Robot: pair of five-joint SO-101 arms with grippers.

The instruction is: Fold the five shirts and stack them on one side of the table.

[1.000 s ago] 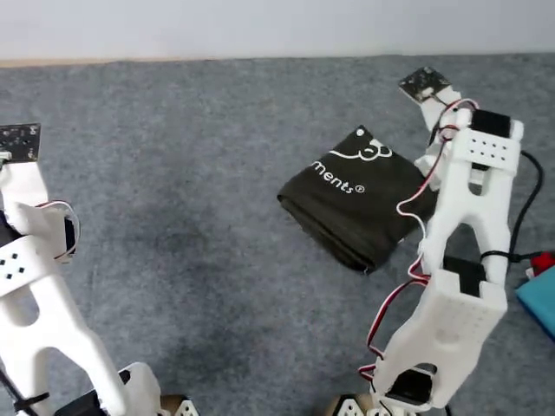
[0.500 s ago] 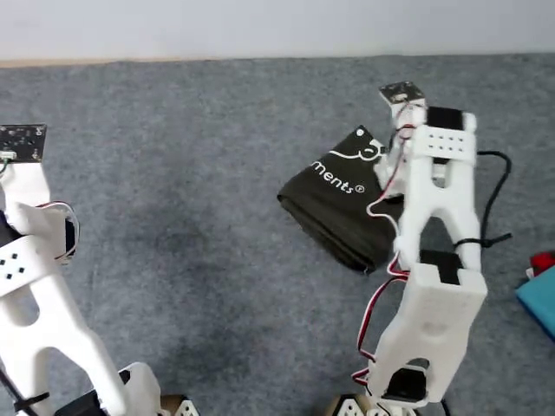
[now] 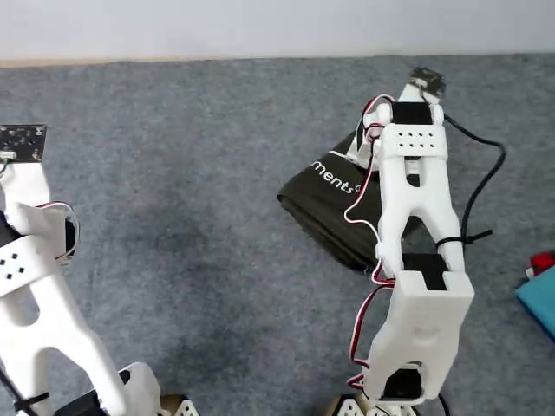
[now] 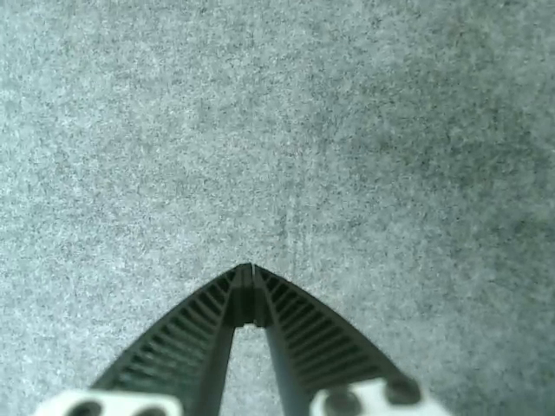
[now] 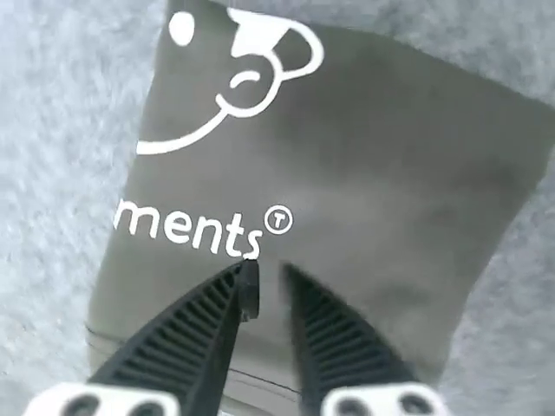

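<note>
Fabric in a mottled grey covers the tabletop (image 3: 191, 173). One folded shirt (image 3: 334, 204) lies on it, right of centre and in the far half. The shirt is dark, almost black, and folded into a thick rectangular packet that sits at an angle to the tabletop's edges. Its stacked layers show along the near-left side. White print lies face up on top: a line drawing of a bear-like head above a row of letters.

The right arm (image 3: 416, 217) stretches from the near edge away over the right part of the shirt and covers that part in the high view. In the right wrist view the right gripper (image 5: 267, 279) hangs over the shirt's (image 5: 364, 173) printed face, just beside the last letters. Its fingers are released, with a narrow gap and nothing between them. Whether the tips touch the cloth cannot be told.

The left arm (image 3: 35, 286) stands at the left edge, well apart from the shirt. The left gripper (image 4: 251, 276) is clenched with its ribbed tips meeting, holds nothing, and points at bare grey fabric.

At the right edge, near the right arm, lie a blue thing (image 3: 539, 299) and a small red thing (image 3: 543, 260).
</note>
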